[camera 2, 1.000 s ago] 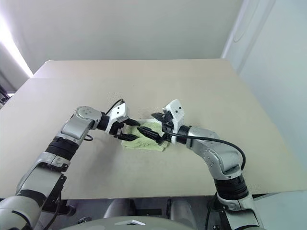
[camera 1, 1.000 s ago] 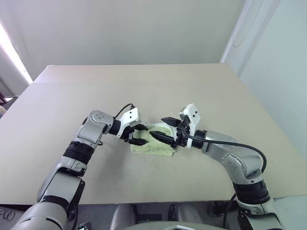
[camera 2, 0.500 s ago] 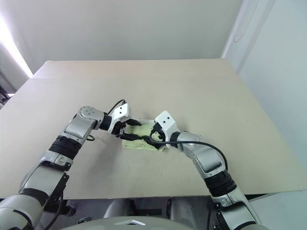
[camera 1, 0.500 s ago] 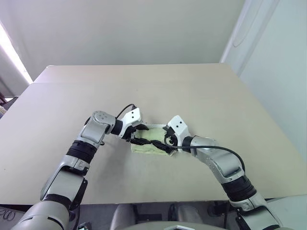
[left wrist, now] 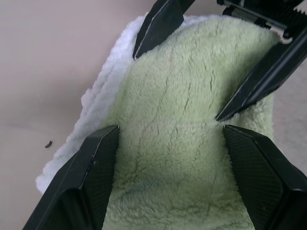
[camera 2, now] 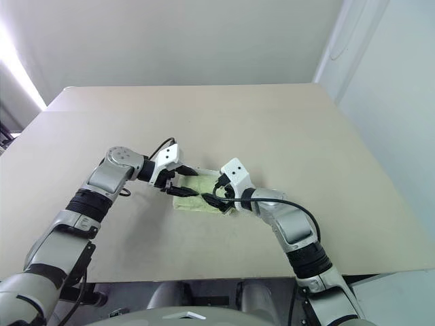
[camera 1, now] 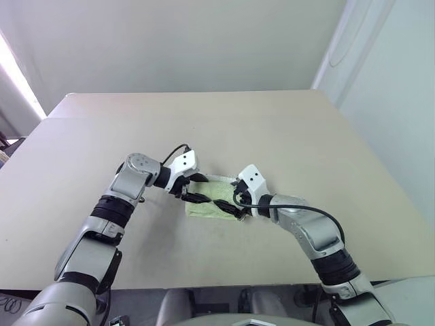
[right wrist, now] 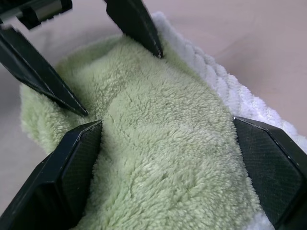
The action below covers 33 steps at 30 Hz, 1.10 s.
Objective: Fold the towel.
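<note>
From the head camera I see a wide beige table (camera 1: pixel 285 136) filling most of the frame, matte and bare around the work area, with a faint seam running in from the left edge in the upper left. Behind it a plain pale wall (camera 1: pixel 170 41) spans the top, a bright strip of light glares at the far left edge, and a second pale wall or panel closes the right side.

The towel (camera 1: pixel 212 204) sits a little below the centre of the frame, folded into a small thick light-green pad lying flat on the table. In the wrist views a paler, almost white edge shows along one side of it, where layers stack.

My left gripper (camera 1: pixel 193 189) comes in from the left of the pad, and my right gripper (camera 1: pixel 230 204) comes in from its right, the two facing each other across the cloth. Both stand spread wide: in each wrist view the two black fingers (left wrist: pixel 93 177) straddle the green pile with open cloth between them, and the opposite gripper's tips press at the far end. I think the tips touch the terry, but I cannot tell how firmly.
</note>
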{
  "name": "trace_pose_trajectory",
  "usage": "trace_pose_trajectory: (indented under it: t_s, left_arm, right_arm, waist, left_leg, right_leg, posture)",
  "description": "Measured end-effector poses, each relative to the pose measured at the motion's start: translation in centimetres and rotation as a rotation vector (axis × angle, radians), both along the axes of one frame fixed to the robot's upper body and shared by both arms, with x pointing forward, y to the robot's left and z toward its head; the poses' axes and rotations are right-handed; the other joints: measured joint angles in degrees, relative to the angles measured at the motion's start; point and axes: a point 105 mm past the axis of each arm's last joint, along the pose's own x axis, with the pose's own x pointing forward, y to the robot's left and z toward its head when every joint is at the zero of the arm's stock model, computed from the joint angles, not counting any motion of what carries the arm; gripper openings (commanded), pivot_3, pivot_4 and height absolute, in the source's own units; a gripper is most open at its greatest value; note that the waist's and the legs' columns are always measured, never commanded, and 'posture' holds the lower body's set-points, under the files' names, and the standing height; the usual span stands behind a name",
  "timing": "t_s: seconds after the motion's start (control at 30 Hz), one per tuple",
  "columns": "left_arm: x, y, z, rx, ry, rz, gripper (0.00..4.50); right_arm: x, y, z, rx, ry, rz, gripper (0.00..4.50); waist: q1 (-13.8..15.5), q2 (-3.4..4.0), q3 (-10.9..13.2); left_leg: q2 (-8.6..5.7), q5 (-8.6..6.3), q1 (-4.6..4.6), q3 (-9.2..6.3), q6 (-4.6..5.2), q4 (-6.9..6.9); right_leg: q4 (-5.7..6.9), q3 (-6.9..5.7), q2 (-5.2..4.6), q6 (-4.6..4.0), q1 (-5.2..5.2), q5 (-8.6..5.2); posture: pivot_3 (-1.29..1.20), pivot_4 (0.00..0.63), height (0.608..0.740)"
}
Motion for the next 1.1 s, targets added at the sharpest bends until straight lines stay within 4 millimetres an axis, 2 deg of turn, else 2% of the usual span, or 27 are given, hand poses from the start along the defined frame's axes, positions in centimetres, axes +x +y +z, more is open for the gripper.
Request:
trace_pose_trajectory:
  t_s: [0.03, 0.13, 0.2, 0.27, 0.33, 0.43, 0.53, 0.63, 0.7, 0.77, 0.87, 0.93, 1.03, 1.1]
  left_arm:
    - [0.1, 0.2, 0.0, 0.003, -0.016, -0.005, 3.62]
    - [0.9, 1.1, 0.4, -0.006, -0.080, 0.011, 3.62]
    - [1.6, 1.6, 1.1, -0.034, -0.092, 0.049, 3.62]
    - [2.1, 1.7, 2.2, -0.071, -0.102, 0.063, 3.62]
    - [2.5, 1.9, 3.9, -0.151, -0.080, 0.081, 3.62]
    - [3.4, 3.8, 7.1, -0.275, -0.071, 0.148, 3.62]
    - [3.7, 6.2, 8.9, -0.297, -0.074, 0.201, 3.62]
    - [3.6, 8.7, 7.9, -0.246, -0.061, 0.271, 3.62]
    - [3.0, 10.3, 6.1, -0.207, -0.022, 0.314, 3.62]
    - [2.3, 11.0, 4.6, -0.191, 0.020, 0.334, 3.62]
    - [2.0, 11.2, 3.9, -0.189, 0.041, 0.344, 3.62]
    - [1.8, 11.1, 3.9, -0.190, 0.047, 0.335, 3.62]
    - [1.4, 10.8, 4.0, -0.202, 0.065, 0.311, 3.62]
    - [0.9, 10.7, 3.8, -0.192, 0.068, 0.285, 3.62]
  right_arm:
    - [0.0, -0.1, 1.1, 0.071, 0.005, -0.009, 4.50]
    - [-0.1, -1.3, 6.3, 0.241, -0.098, -0.012, 4.50]
    - [-0.5, -2.3, 8.2, 0.260, -0.147, -0.006, 4.50]
    - [-0.9, -2.6, 8.2, 0.264, -0.133, -0.002, 4.50]
    - [-2.1, -3.1, 7.4, 0.242, -0.099, 0.013, 4.50]
    - [-3.5, -4.6, 7.0, 0.230, -0.071, 0.005, 4.50]
    - [-4.7, -5.5, 7.3, 0.233, -0.074, 0.009, 4.50]
    - [-5.7, -6.0, 7.0, 0.206, -0.065, 0.019, 4.50]
    - [-6.1, -6.6, 6.5, 0.191, -0.051, 0.007, 4.50]
    - [-6.2, -6.9, 6.2, 0.175, -0.041, 0.001, 4.50]
    - [-6.2, -6.5, 6.3, 0.161, -0.055, 0.014, 4.50]
    - [-6.2, -6.0, 6.1, 0.093, -0.074, 0.043, 4.50]
    - [-6.1, -4.2, 6.1, 0.033, -0.101, 0.109, 4.50]
    - [-5.7, -2.3, 6.2, 0.002, -0.130, 0.164, 4.50]
  waist:
    - [0.02, 0.01, 0.01]
    - [0.17, 0.01, 0.01]
    - [0.29, 0.00, 0.01]
    - [0.25, 0.00, 0.01]
    - [0.27, -0.02, 0.02]
    - [-0.16, -0.02, 0.03]
    - [-0.24, -0.01, 0.03]
    - [-0.17, 0.00, 0.03]
    - [-0.06, -0.01, 0.03]
    - [0.11, -0.07, 0.07]
    - [0.46, -0.12, 0.08]
    - [0.31, -0.11, 0.09]
    - [0.07, -0.10, 0.09]
    - [-0.34, -0.08, 0.09]
  left_leg:
    - [0.00, 0.00, -0.04, 0.00, 0.00, 0.00]
    - [0.00, 0.00, -0.04, -0.01, 0.00, 0.00]
    - [0.00, 0.00, -0.04, -0.01, 0.00, 0.00]
    - [0.00, 0.00, -0.05, 0.00, 0.00, 0.00]
    - [0.00, 0.00, -0.09, 0.00, 0.00, -0.01]
    - [0.00, 0.00, -0.08, 0.02, 0.00, -0.04]
    - [0.01, 0.00, 0.00, -0.01, 0.00, -0.11]
    - [0.01, -0.01, 0.03, -0.03, -0.01, -0.11]
    - [0.00, -0.01, 0.01, -0.02, -0.01, -0.08]
    - [0.00, -0.01, -0.01, -0.01, -0.01, -0.03]
    - [0.00, -0.02, -0.04, -0.01, -0.02, -0.03]
    - [0.00, -0.02, -0.04, 0.01, -0.03, -0.03]
    - [0.02, -0.02, -0.06, 0.01, -0.02, -0.07]
    - [0.06, -0.01, -0.05, 0.01, -0.02, -0.11]
  right_leg:
    - [0.00, 0.00, 0.00, 0.02, -0.04, 0.01]
    - [-0.01, 0.00, 0.00, -0.06, -0.03, 0.19]
    - [-0.04, -0.01, -0.01, -0.04, -0.01, 0.15]
    - [-0.04, -0.01, -0.02, 0.00, -0.02, -0.01]
    - [-0.04, -0.02, -0.02, 0.00, -0.05, -0.01]
    - [-0.06, -0.01, -0.02, 0.02, -0.07, -0.02]
    - [-0.06, -0.02, 0.02, 0.02, -0.04, -0.03]
    - [-0.07, -0.02, 0.01, -0.01, -0.01, -0.05]
    - [-0.07, -0.02, -0.03, -0.02, -0.01, -0.05]
    - [-0.08, -0.02, -0.05, -0.02, -0.01, -0.05]
    - [-0.12, -0.08, -0.11, -0.02, 0.00, -0.05]
    - [-0.14, -0.08, -0.13, -0.02, 0.02, -0.05]
    - [-0.16, -0.08, -0.09, -0.03, -0.03, -0.06]
    - [-0.16, -0.07, -0.02, -0.04, -0.06, -0.05]
  posture:
    - [0.00, 0.000, 0.683]
    - [0.00, 0.000, 0.683]
    - [0.00, 0.000, 0.683]
    - [0.00, 0.000, 0.683]
    - [0.00, 0.000, 0.683]
    - [0.00, 0.000, 0.683]
    - [0.00, 0.000, 0.683]
    - [0.00, 0.000, 0.683]
    - [0.00, 0.000, 0.683]
    - [0.00, 0.000, 0.683]
    - [0.00, 0.000, 0.683]
    - [0.00, 0.000, 0.683]
    - [0.00, 0.000, 0.683]
    - [0.00, 0.000, 0.683]
